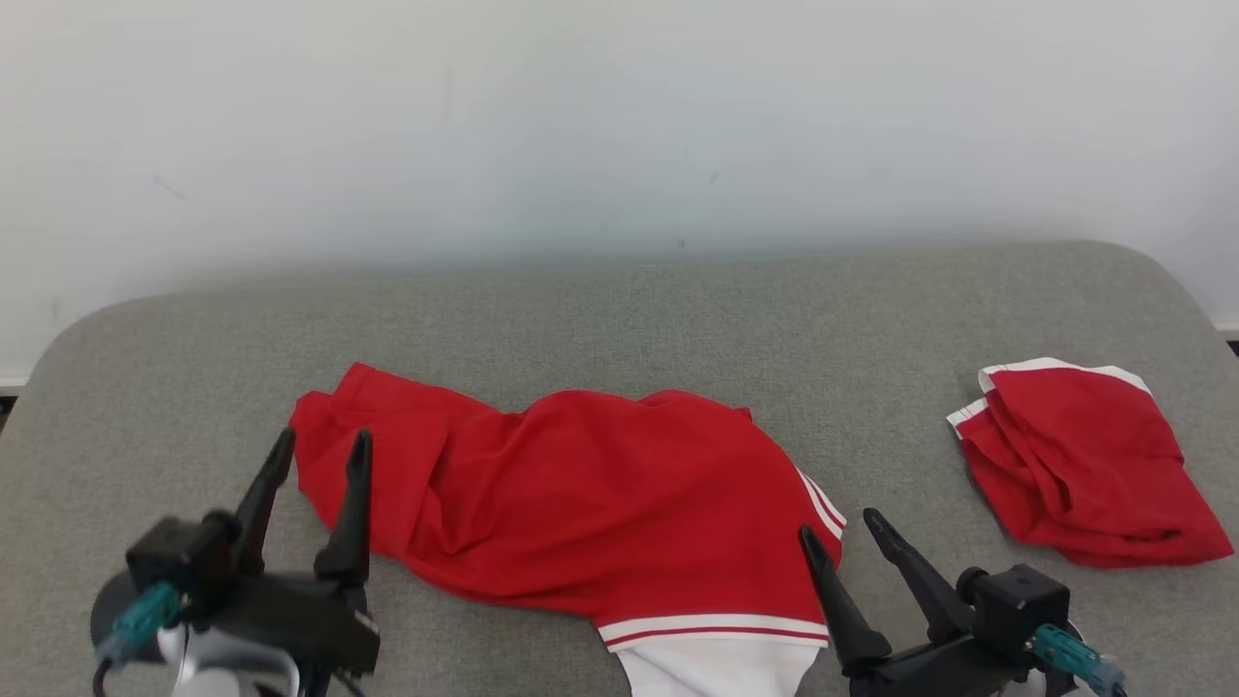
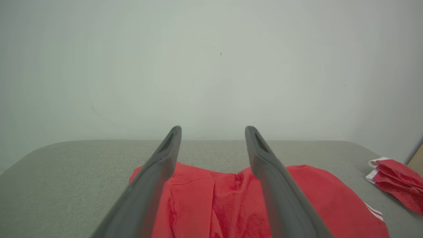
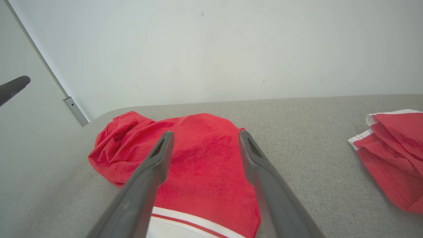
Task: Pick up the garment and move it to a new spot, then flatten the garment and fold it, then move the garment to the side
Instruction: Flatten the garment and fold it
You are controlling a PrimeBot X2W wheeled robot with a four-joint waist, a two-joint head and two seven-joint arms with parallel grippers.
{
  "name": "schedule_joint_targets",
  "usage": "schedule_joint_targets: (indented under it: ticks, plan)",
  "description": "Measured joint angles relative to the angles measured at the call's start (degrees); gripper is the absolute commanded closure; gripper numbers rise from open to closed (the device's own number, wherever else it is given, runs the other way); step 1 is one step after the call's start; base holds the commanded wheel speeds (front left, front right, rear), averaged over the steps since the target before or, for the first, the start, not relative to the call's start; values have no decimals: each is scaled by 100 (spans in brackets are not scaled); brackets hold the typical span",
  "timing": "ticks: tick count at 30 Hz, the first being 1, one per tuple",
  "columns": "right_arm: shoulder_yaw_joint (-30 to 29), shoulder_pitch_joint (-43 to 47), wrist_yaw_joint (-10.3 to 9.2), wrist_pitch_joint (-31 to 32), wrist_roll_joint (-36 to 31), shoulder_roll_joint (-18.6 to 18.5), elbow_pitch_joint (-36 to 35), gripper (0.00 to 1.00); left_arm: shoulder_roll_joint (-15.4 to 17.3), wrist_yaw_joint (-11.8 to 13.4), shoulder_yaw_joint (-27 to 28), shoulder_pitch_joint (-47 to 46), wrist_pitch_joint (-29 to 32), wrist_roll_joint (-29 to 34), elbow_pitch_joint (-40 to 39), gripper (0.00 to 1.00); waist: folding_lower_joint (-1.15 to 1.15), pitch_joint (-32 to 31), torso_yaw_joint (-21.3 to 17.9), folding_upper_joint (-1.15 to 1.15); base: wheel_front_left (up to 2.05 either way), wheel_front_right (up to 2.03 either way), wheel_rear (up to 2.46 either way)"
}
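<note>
Jaws stood wide and empty on left gripper [image 1: 324, 438] and right gripper [image 1: 836, 525], flanking the crumpled red garment [image 1: 581, 484]. Pickup seemingly not begun; next move likely needed both pinching its edges.

This looks like a bare test room or lab rather than a home: a grey fabric-covered padded surface [image 1: 619, 310] with rounded far corners stands against a plain, lightly scuffed white wall [image 1: 619, 116], and a metal trim strip [image 3: 76, 112] runs down the wall past its left edge.
</note>
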Motion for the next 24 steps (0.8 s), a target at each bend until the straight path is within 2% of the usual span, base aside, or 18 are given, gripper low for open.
schedule_joint_targets:
  ticks: [4,13,24]
  plan:
    - [-82,2,-49,-96,109,45,-7,0,109,1,25,441,-13,0,-322,0,0,-55,45,0,0,0,0]
    - [-421,185,-149,-300,208,-2,44,0,222,283,200,1561,-100,13,-1063,0,0,-194,98,0,0,0,0]
    - [-550,276,-142,-352,247,-169,62,0,579,416,365,2363,137,73,-1221,0,0,-253,125,0,0,0,0]
